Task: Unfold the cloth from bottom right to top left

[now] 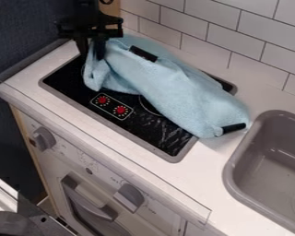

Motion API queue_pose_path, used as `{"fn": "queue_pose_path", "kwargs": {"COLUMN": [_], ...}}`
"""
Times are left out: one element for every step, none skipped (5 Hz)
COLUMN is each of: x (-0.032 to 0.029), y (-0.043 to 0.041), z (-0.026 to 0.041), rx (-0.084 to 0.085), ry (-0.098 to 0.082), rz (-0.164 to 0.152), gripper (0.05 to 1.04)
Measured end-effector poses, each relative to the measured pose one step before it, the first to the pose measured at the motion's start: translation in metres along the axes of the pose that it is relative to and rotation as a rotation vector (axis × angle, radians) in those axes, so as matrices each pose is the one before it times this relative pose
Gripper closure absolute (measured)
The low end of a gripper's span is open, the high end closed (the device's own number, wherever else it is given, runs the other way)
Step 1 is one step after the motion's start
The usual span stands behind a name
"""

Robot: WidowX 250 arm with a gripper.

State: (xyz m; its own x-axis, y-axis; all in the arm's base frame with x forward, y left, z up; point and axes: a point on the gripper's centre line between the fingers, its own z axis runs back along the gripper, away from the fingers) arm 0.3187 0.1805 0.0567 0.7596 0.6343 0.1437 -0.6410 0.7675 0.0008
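1. Black gripper (92,51), upper left, at the cloth's end; we cannot tell whether its jaws are clenched or released.
2. Light-blue cloth (174,90), rumpled, lying across the toy cooktop (156,134).

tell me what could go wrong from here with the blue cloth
The cloth lies bunched, so a pull by the end effector at its upper-left part might drag the whole bundle instead of opening it. Its lower-right end is close to the sink, so a shift that way could drop it in.
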Motion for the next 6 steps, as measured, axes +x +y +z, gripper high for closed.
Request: {"fn": "queue_pose_path", "kwargs": {"x": [0.00313,0.00335,-0.00541,-0.01026,-0.00506,0.00127], "y": [-0.00002,0.00083,-0.0004,-0.01526,-0.03677,-0.03909], "z": [0.0221,0.02058,0.01273,0.00418,-0.00281,-0.00799], "rx": [-0.0001,0.0186,0.0153,-0.0266,0.0003,-0.0064], "ry": [-0.0474,-0.0522,0.0132,0.0449,0.0498,0.0132], "rz": [0.024,0.0309,0.0124,-0.0387,-0.1176,-0.1134], "gripper": [0.3,0.076,0.079,0.083,0.082,0.083]}}
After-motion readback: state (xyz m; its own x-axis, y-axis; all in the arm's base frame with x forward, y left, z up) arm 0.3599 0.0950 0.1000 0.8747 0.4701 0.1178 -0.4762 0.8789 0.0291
